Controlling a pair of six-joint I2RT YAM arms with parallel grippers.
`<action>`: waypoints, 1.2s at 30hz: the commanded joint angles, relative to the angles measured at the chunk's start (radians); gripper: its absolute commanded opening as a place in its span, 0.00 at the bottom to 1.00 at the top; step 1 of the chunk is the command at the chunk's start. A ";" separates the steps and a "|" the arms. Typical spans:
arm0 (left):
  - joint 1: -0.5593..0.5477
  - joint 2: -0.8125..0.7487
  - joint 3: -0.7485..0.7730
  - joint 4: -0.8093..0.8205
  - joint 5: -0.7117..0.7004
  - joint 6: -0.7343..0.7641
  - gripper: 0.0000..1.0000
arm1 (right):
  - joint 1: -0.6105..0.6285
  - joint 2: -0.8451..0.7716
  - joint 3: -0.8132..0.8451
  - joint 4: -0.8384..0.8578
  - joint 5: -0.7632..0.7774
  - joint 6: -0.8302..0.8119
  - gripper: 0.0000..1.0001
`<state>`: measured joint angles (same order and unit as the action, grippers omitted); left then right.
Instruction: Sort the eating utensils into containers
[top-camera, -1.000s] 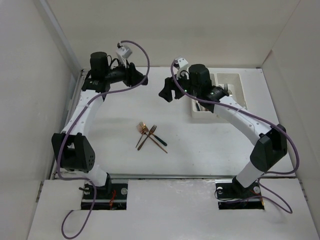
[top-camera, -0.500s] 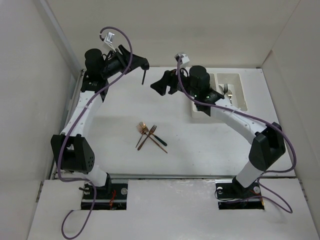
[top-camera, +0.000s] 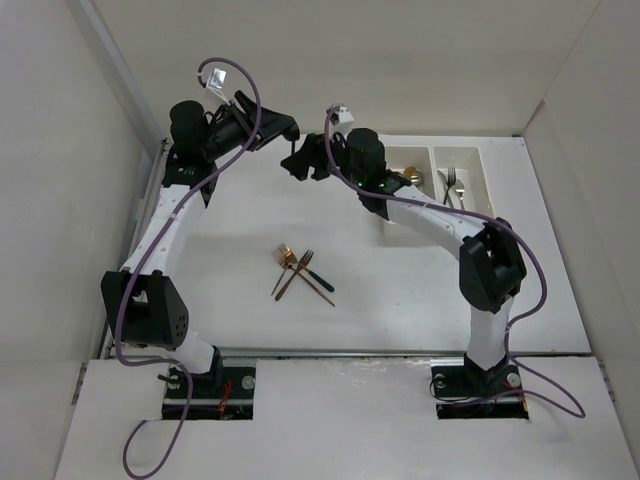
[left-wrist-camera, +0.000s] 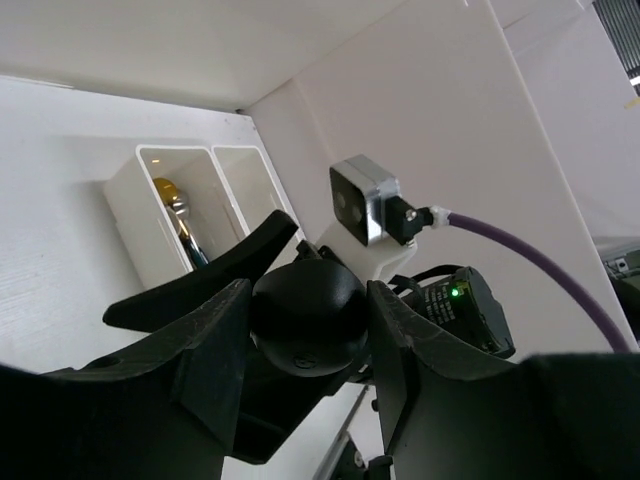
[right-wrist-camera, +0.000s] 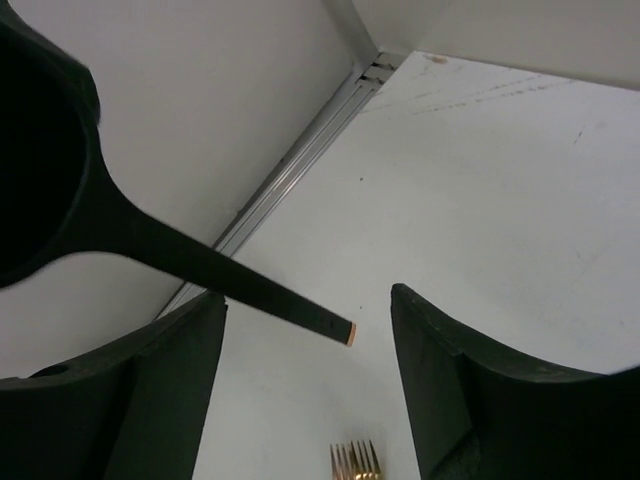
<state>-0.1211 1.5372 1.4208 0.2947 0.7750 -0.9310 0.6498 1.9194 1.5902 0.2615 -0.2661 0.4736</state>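
My left gripper (top-camera: 285, 130) is raised at the back of the table, shut on the bowl of a black spoon (left-wrist-camera: 305, 315). The spoon's black handle (right-wrist-camera: 200, 265), tipped in copper, reaches between the fingers of my open right gripper (top-camera: 296, 163), which faces the left one. The handle touches neither finger (right-wrist-camera: 170, 390) in the right wrist view. Two joined white bins (top-camera: 430, 160) stand at the back right; the left bin holds a gold spoon (top-camera: 408, 175), the right a silver fork (top-camera: 450, 183). Copper and gold forks (top-camera: 298, 270) lie crossed mid-table.
White walls enclose the table on three sides, with a metal rail (right-wrist-camera: 290, 165) along the left edge. The bins (left-wrist-camera: 135, 235) and the right wrist camera (left-wrist-camera: 358, 203) show in the left wrist view. Gold fork tines (right-wrist-camera: 355, 460) lie below the right gripper.
The right arm swung left from over the bins to face the left gripper, uncovering the bins. The left gripper lifted and turned the black spoon toward it.
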 joint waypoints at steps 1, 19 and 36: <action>0.005 -0.057 -0.011 0.041 0.000 -0.019 0.00 | 0.010 0.001 0.096 0.081 0.036 0.005 0.70; 0.005 -0.011 0.033 -0.164 0.010 0.173 0.15 | -0.015 -0.020 0.083 0.047 0.073 0.014 0.00; -0.189 -0.127 -0.086 -0.267 -1.350 1.362 1.00 | -0.318 0.193 0.344 -1.013 0.706 -0.253 0.00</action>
<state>-0.3237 1.4288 1.3769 -0.0811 -0.2024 0.2989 0.3168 2.0659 1.9381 -0.5240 0.3107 0.2897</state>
